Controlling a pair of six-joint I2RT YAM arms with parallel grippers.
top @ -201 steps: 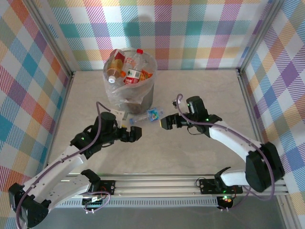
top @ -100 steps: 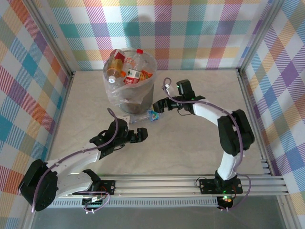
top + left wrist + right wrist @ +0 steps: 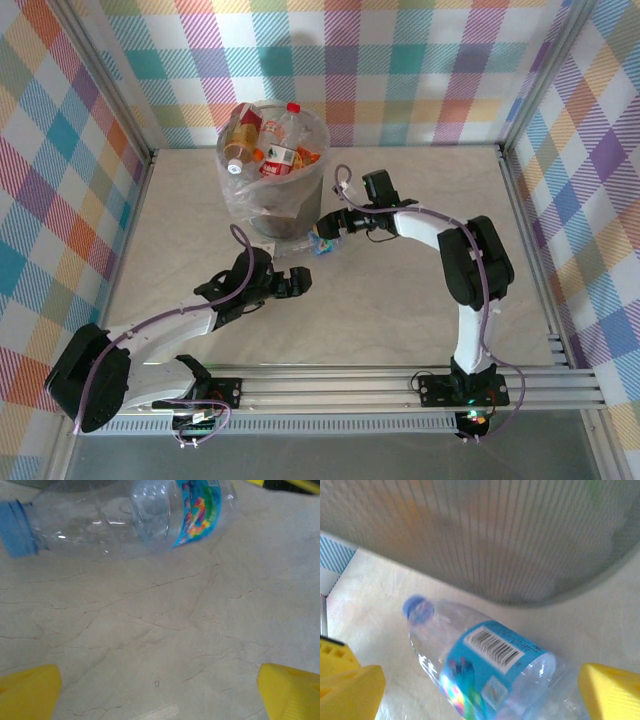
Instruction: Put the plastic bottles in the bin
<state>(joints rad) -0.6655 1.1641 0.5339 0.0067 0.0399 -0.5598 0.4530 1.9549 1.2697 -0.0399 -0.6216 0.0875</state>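
The tabletop (image 3: 420, 290) carries the bin (image 3: 300, 205), heaped with bottles (image 3: 278, 158). One clear bottle (image 3: 485, 675) lies just beside its base. Right fingers (image 3: 350, 690) hang released over it, and left fingers (image 3: 27, 690) are released nearby. An off-centre pinch could roll it away or snag the liner.

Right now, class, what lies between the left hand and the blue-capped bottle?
Bare tabletop separates the left hand from the bottle, per the left wrist view.

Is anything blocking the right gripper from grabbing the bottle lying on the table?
No, nothing visible is in the way. The open right gripper hangs right over the blue-capped clear bottle, which lies on the table beside the bin.
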